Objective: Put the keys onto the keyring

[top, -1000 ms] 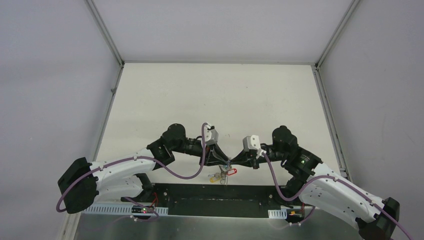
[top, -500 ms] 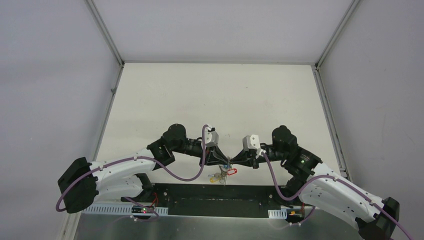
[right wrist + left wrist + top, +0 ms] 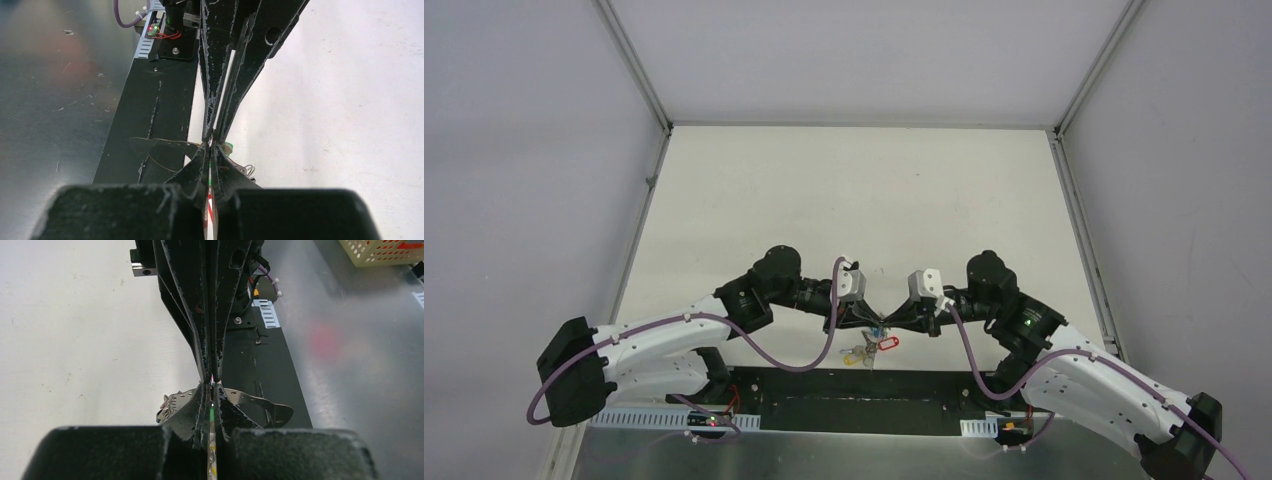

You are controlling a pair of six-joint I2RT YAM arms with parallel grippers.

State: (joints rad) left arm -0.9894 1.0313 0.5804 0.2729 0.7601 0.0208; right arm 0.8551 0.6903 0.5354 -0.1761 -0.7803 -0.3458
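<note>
The left fingers [image 3: 191,413] and the right fingers [image 3: 196,171] are pressed shut, tip to tip; what they pinch is unclear. Beside the tips: one keyring [image 3: 862,352], one red tag [image 3: 887,343].

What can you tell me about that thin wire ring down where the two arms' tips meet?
The keyring is a large loop of thin grey metal wire. It sits where the shut left end effector and shut right end effector meet tip to tip, and bows out sideways from them, seen against the black base plate. Small keys bunch beside it, and a red tag shows from above. Which end effector actually pinches the wire is hidden.
</note>
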